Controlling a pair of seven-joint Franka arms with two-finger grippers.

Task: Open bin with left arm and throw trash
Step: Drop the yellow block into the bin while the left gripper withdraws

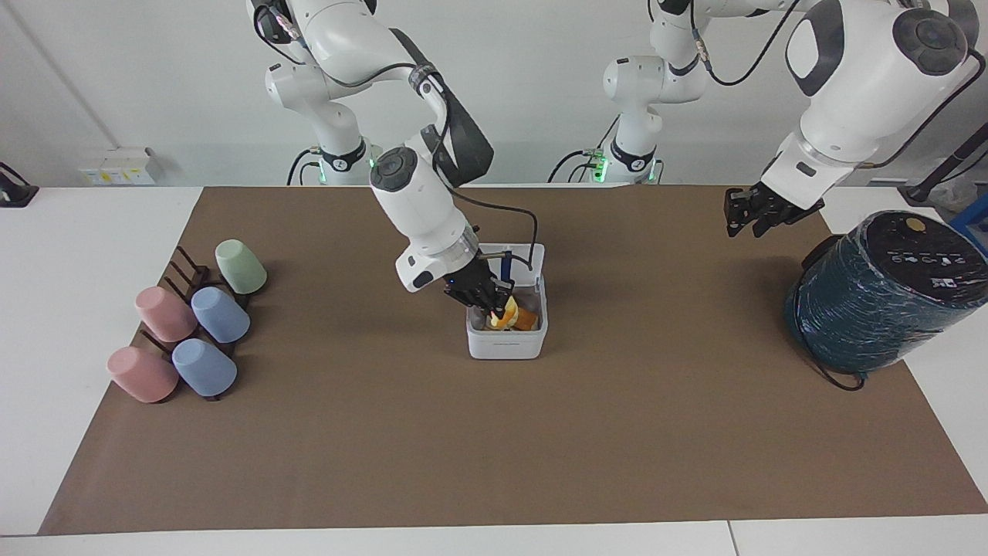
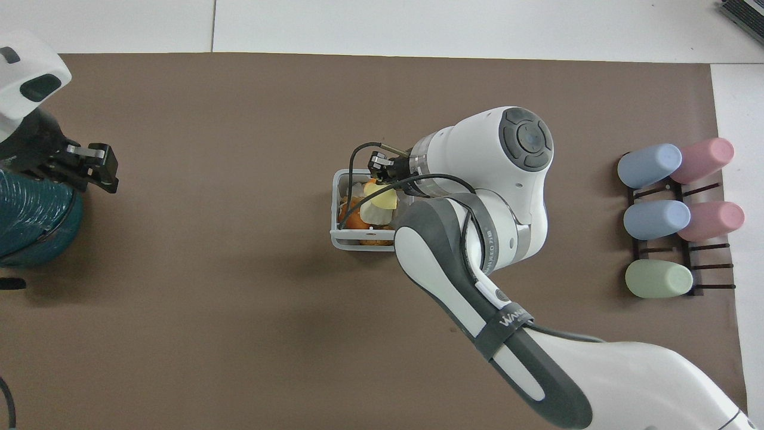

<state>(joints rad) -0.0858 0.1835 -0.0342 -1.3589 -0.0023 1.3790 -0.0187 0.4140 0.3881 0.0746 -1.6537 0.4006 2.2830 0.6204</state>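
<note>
We see the small white square plastic bin (image 1: 505, 340), lid up, mid-tabletop, holding orange and cream lumps. Over it our right pincer (image 1: 494, 307) pinches the yellow wedge of trash (image 2: 380, 196). Our left pincer (image 1: 747, 219) hangs beside the dark-teal wrapped cylinder (image 1: 880, 293), well apart from the bin; it is part open.

one camera sits high across the desk (image 1: 494, 463), facing the robots; the other looks steeply down from above them. both share the white bin (image 1: 506, 340) (image 2: 343, 239) mid-desk.
</note>
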